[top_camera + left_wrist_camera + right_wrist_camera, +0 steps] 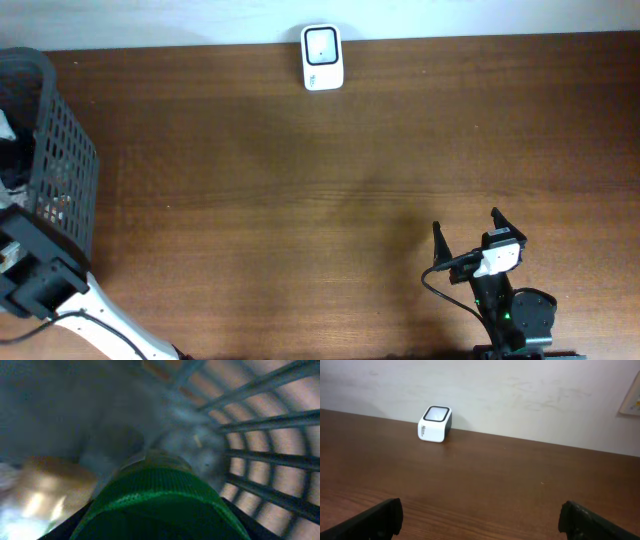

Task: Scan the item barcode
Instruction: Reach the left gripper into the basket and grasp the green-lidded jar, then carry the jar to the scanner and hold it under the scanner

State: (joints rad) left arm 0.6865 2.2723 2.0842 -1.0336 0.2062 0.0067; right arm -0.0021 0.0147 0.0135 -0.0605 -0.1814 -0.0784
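Observation:
A green ribbed cap of an item [159, 485] fills the bottom of the left wrist view, deep inside the dark mesh basket [62, 150]. My left gripper [156, 522] has its dark fingers [66, 527] pressed against both sides of the cap. The rest of the item is hidden, and no barcode shows. In the overhead view the left arm [35, 275] reaches into the basket and its jaws are hidden. The white scanner [322, 57] stands at the table's far edge and also shows as the scanner [435, 424] by the wall. My right gripper [467, 228] rests open and empty at the front right.
Blurred pale and tan packages [45, 485] lie beside the green cap inside the basket, whose bars [260, 420] close in on the right. The wooden table [300, 200] stretches between basket, scanner and right arm. A white wall [520, 395] runs behind the scanner.

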